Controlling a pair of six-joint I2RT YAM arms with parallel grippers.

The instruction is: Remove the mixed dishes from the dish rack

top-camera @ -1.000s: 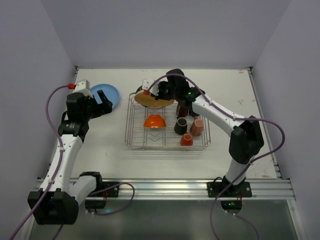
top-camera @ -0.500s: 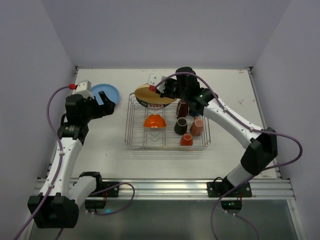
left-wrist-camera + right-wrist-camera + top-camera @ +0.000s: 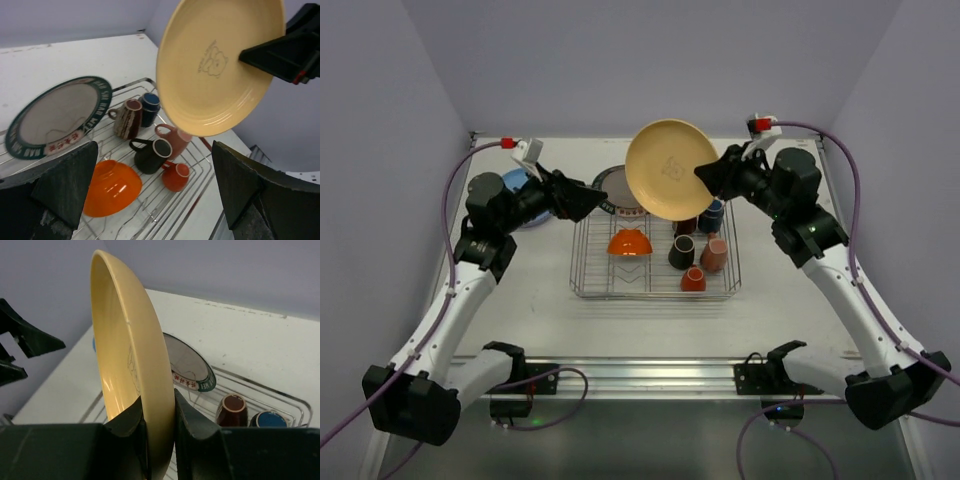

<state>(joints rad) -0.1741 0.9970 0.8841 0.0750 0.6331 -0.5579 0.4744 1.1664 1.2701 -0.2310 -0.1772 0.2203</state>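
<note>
**Yellow plate (image 3: 670, 168) rising clear of the dish rack (image 3: 582, 270)**

Since a second ago, the right arm is swinging up and to the right, taking the yellow plate from the rack's far-left corner to a raised spot above its far edge. The left arm is meanwhile reaching in from the table's (image 3: 800, 200) left side.

- Right gripper (image 3: 705, 172): jaws are clamping the yellow plate's rim, and the plate is standing almost on edge.
- Left gripper (image 3: 588, 203): jaws are standing wide apart, gripping nothing, hovering beside the dark-rimmed plate (image 3: 612, 190).
- Dark-rimmed plate: leaning in the rack's far-left corner.
- Orange bowl (image 3: 630, 241): lying upside down mid-rack.
- Mugs, in the rack's right part: maroon mug (image 3: 127, 119) and blue mug (image 3: 712, 215) sitting farthest back, black mug (image 3: 681, 252) and pink mug (image 3: 714, 254) in the middle, orange mug (image 3: 693, 279) nearest.
</note>
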